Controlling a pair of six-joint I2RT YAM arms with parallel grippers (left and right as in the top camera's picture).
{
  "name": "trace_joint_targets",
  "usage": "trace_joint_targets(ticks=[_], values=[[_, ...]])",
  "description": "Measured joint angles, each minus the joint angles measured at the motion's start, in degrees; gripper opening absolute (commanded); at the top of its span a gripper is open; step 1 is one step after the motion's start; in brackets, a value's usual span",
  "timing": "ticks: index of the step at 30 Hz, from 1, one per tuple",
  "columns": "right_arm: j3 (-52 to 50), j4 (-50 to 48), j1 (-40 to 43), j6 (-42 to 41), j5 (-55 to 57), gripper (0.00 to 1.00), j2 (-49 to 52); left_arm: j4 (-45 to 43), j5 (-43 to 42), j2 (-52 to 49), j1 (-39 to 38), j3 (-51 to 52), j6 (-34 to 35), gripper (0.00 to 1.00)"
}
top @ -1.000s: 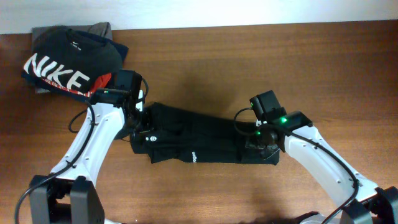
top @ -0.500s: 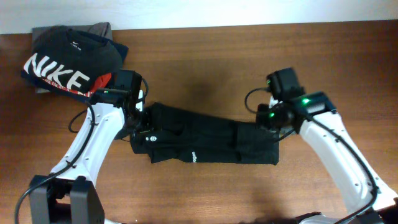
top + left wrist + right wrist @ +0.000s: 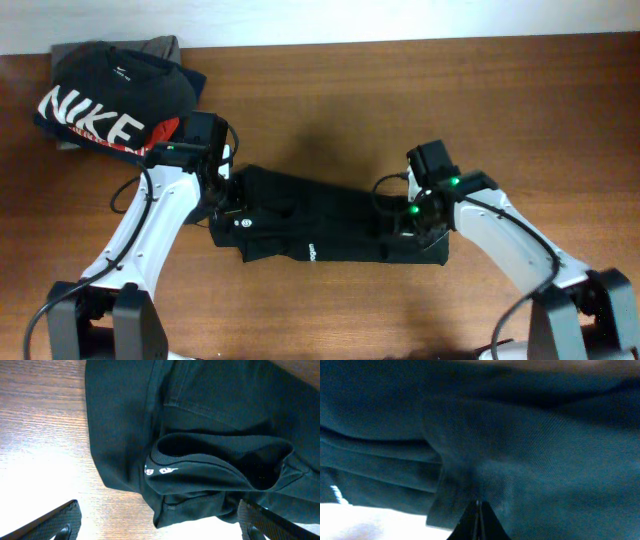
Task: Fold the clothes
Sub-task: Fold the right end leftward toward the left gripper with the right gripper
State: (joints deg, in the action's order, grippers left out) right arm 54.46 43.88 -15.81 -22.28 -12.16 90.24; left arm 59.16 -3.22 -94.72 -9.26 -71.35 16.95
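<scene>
Right wrist view: my right gripper (image 3: 479,509) was shut tight above the plain black soft fabric top (image 3: 530,445); it held no fold. My left gripper (image 3: 157,522) gaped wide by its collar (image 3: 200,471). It lay bunched mid brown wooden table (image 3: 420,100). Limp, light, best pinched at corners.

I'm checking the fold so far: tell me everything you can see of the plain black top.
The black top is soft, matte fabric, lying across the wooden table as a narrow folded band. A small round white tag marks its collar end; a tiny white print sits near the edge toward the robot. The left gripper stands open over the collar; the right gripper is shut, empty above the other end.
</scene>
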Motion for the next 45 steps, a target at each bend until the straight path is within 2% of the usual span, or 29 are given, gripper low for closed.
trace_joint_targets(ticks=[9, 14, 15, 19, 22, 23, 26, 35, 42, 45], values=[[-4.1, -4.3, 0.0, -0.2, -1.5, 0.04, 4.3, 0.0, 0.0, 0.0, 0.0, 0.0, 0.0, 0.99], [-2.4, 1.0, 0.0, -0.2, -1.9, 0.04, 3.4, 0.0, 0.0, 0.0, 0.0, 0.0, 0.0, 0.99], [-1.5, 2.7, 0.0, -0.1, -1.9, 0.07, 2.6, 0.0, 0.0, 0.0, 0.0, 0.0, 0.0, 0.99], [5.0, 8.9, 0.1, 1.6, -2.0, 0.45, -2.4, 0.0, 0.0, 0.0, 0.0, 0.0, 0.0, 0.99], [9.8, 11.8, 1.1, 3.4, -1.6, 0.91, -5.6, 0.0, 0.0, 0.0, 0.0, 0.0, 0.0, 0.99], [10.8, 12.5, 2.1, 4.0, -1.2, 0.95, -6.4, 0.0, 0.0, 0.0, 0.0, 0.0, 0.0, 0.99], [11.5, 13.9, 7.0, 5.5, -0.1, 1.0, -7.2, 0.0, 0.0, 0.0, 0.0, 0.0, 0.0, 0.99], [6.4, 13.9, 21.7, 14.9, -0.8, 1.0, -6.4, 0.0, 0.0, 0.0, 0.0, 0.0, 0.0, 0.99], [-3.5, 3.0, 26.6, 20.0, -8.7, 1.0, -5.2, 0.0, 0.0, 0.0, 0.0, 0.0, 0.0, 0.99], [-7.7, -2.5, 26.9, 20.9, -12.5, 0.95, -4.1, 0.0, 0.0, 0.0, 0.0, 0.0, 0.0, 0.99]])
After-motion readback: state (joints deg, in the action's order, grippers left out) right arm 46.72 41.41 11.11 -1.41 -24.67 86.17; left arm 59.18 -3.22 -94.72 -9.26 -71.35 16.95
